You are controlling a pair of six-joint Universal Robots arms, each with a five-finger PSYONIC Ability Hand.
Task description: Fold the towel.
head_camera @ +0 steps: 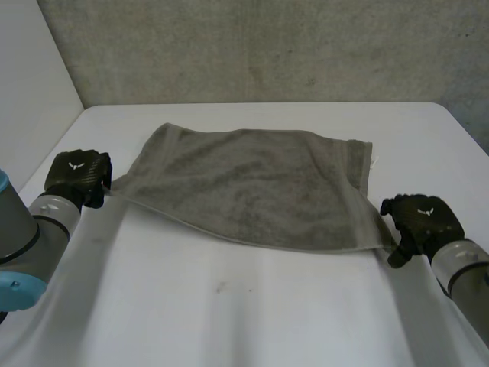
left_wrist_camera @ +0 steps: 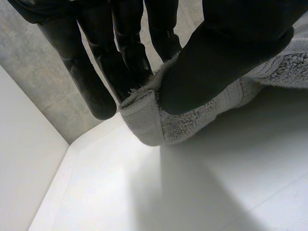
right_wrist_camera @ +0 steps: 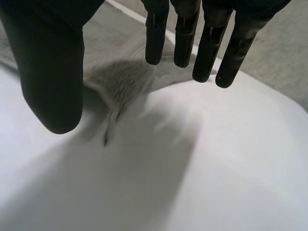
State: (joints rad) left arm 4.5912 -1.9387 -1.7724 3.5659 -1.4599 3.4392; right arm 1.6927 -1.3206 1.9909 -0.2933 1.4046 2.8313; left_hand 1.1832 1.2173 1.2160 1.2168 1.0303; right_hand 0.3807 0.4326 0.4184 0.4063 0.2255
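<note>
A grey towel (head_camera: pixel 252 187) lies spread across the middle of the white table (head_camera: pixel 252 306), and its left corner is raised a little. My left hand (head_camera: pixel 76 174) is at that corner. In the left wrist view my left hand (left_wrist_camera: pixel 216 57) pinches the towel's hemmed corner (left_wrist_camera: pixel 159 127) between thumb and fingers, just above the table. My right hand (head_camera: pixel 420 218) is beside the towel's near right corner. In the right wrist view my right hand (right_wrist_camera: pixel 53 72) has straight fingers spread away from the thumb, and the towel corner (right_wrist_camera: pixel 118 82) lies loose on the table beneath them.
A grey wall runs behind the table's far edge. A white wall stands along the left side. Bare table stretches in front of the towel, between my two arms.
</note>
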